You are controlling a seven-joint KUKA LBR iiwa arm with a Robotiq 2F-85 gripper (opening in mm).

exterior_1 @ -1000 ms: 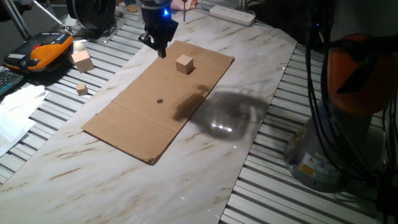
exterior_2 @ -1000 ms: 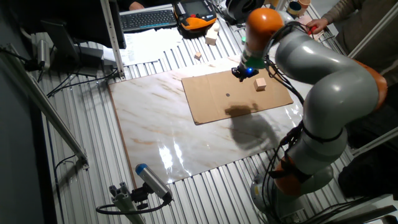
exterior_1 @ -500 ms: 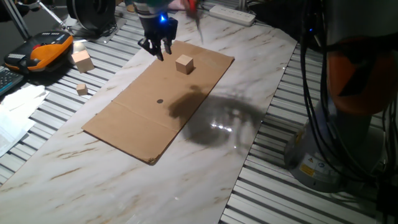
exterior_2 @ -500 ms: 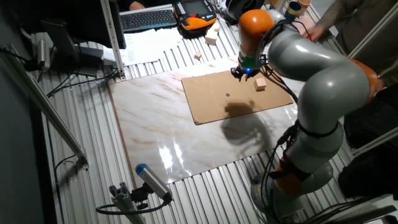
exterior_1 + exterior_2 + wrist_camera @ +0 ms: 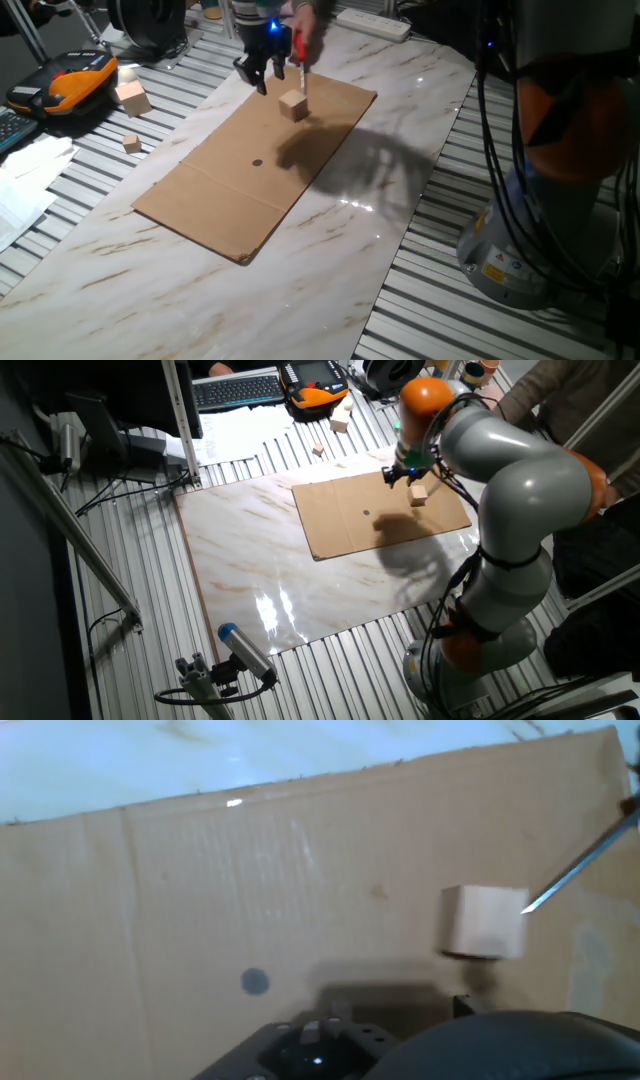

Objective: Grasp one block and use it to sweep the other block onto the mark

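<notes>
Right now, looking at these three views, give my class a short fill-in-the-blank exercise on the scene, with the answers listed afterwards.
1. The wooden cube rests on a sheet of ____.
2. The mark is a small dark ____.
3. The gripper holds ____.
4. A thin screwdriver tip touches the ____.

Answers: cardboard; dot; nothing; cube

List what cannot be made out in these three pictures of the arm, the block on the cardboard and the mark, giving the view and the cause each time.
- Hand view: the jaws are cut off by the bottom edge; only dark housing shows.
- Both fixed views: the gripper is too small and blurred to tell open from shut.
- One fixed view: the tool touching the block is motion-blurred; its holder is cut off.
- The other fixed view: the mark is a bare speck.
</notes>
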